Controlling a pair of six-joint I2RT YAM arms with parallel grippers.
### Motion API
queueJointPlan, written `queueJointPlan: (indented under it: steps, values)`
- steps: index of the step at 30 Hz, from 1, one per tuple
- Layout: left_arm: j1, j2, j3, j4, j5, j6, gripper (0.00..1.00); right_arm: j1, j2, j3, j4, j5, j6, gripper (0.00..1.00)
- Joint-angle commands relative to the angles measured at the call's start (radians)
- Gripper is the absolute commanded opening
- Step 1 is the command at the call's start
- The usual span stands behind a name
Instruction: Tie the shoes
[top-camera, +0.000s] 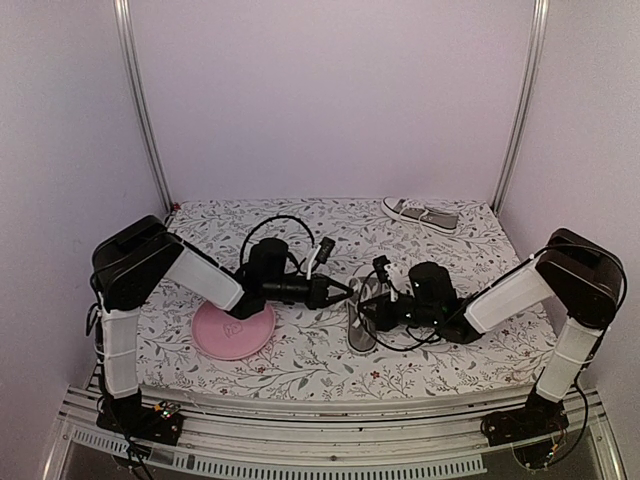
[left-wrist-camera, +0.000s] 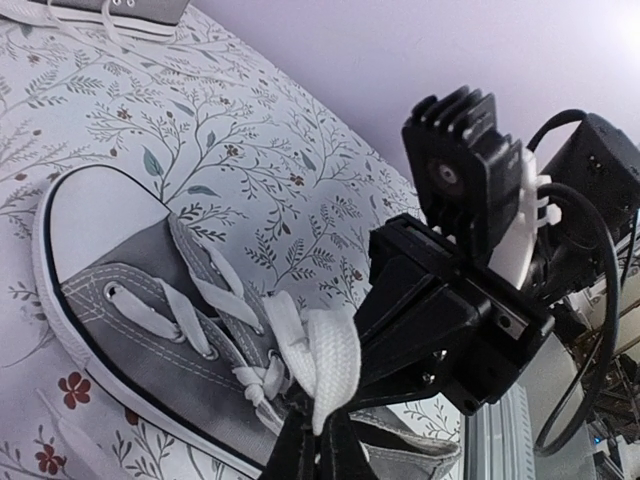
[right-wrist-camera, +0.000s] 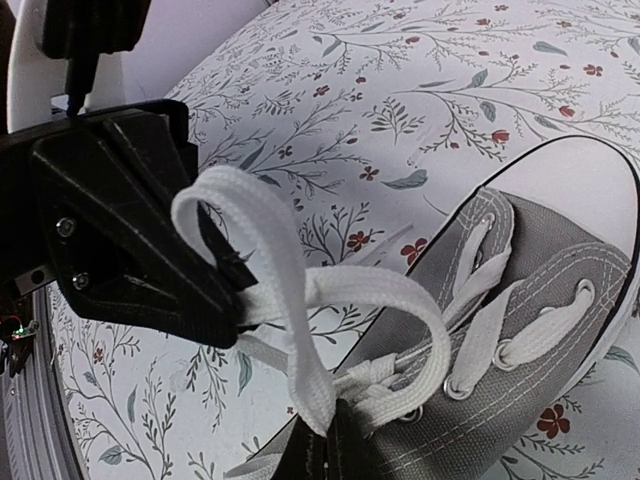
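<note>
We are clamping the left hand (left-wrist-camera: 312, 432) on the white lace (left-wrist-camera: 335, 360) of the shoe (left-wrist-camera: 130, 295). The right hand (right-wrist-camera: 322, 440) is gripping the lace loop (right-wrist-camera: 268, 250).

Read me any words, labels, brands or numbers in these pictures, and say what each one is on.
No text is legible anywhere.
On the round pink plate: a faint mark at its centre, too small to read.
On the grey canvas sneaker with white laces: no brand or label shows in either wrist view.
</note>
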Motion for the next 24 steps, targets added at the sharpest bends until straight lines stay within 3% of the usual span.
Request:
queueJointPlan:
  steps: [1,17,24]
  values:
    - [-0.017,-0.048,-0.013,0.025,0.013,-0.007,0.00,0.004,0.026,0.026,-0.042,0.055,0.038,0.02]
    - [-0.038,-0.072,0.003,-0.027,0.010,0.006,0.00,-0.002,0.102,0.095,0.117,0.066,0.026,0.02]
    - [-0.054,-0.063,0.012,-0.032,0.021,0.000,0.00,-0.004,0.171,0.055,0.342,0.115,0.032,0.02]
